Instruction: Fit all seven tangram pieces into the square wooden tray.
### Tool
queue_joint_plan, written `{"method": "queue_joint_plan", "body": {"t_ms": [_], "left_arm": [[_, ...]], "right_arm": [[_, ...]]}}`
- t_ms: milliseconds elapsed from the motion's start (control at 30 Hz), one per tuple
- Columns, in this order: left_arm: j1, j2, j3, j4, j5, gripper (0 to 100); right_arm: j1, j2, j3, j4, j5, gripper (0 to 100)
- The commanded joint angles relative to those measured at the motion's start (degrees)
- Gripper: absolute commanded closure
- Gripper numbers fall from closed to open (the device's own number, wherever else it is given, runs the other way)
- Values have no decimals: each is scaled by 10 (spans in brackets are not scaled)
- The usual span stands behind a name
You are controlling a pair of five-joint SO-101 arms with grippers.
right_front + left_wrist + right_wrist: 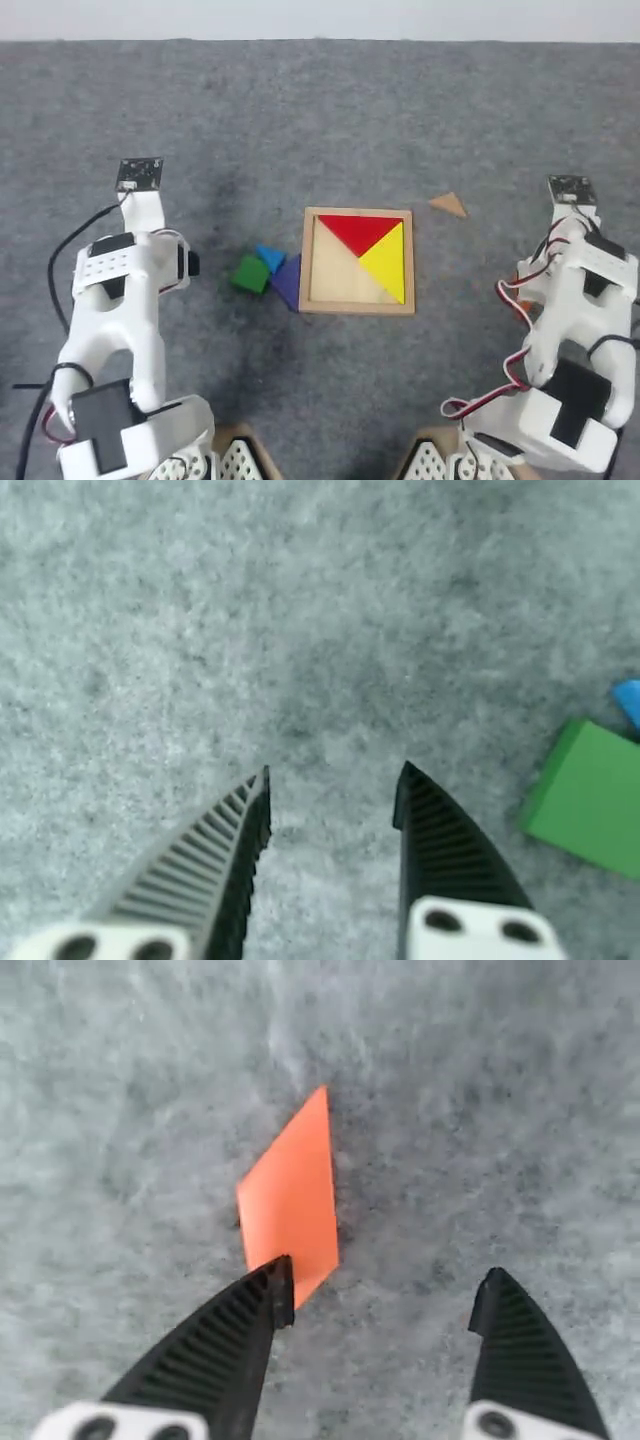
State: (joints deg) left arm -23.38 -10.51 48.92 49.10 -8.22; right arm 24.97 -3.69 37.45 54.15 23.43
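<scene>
hovering jaws apart, right gripper (pixel 388 1270) — perhaps touching orange piece (pixel 290 1200), tray (pixel 309 262) half-filled

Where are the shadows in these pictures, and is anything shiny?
High view: the light is soft and even, with only a faint darker patch on the carpet near the green block. Right wrist view: the orange piece casts a thin dark line along one edge. Left wrist view: barely any shadow beside the green block. No shiny glare in any view.
</scene>
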Motion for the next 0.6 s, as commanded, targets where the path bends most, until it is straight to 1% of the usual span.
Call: {"method": "queue_joint_plan", "body": {"t_ms": [0,133,233,367,567], "left_arm": [[4,-27,-2,-11,4,796],[5,-27,-2,-11,4,797],[4,-27,0,-11,4,797],[5,-27,3,-11,4,797],[5,-27,3,-9,4,797]], "right_arm": [[-29,-35,13,1,-33,724],[-96,-87,40,5,-76,724],[-118,-102,49,4,-90,724],[-129,-88,57,-1,-89,724],[-128,-15,51,-34,-88,724]]}}
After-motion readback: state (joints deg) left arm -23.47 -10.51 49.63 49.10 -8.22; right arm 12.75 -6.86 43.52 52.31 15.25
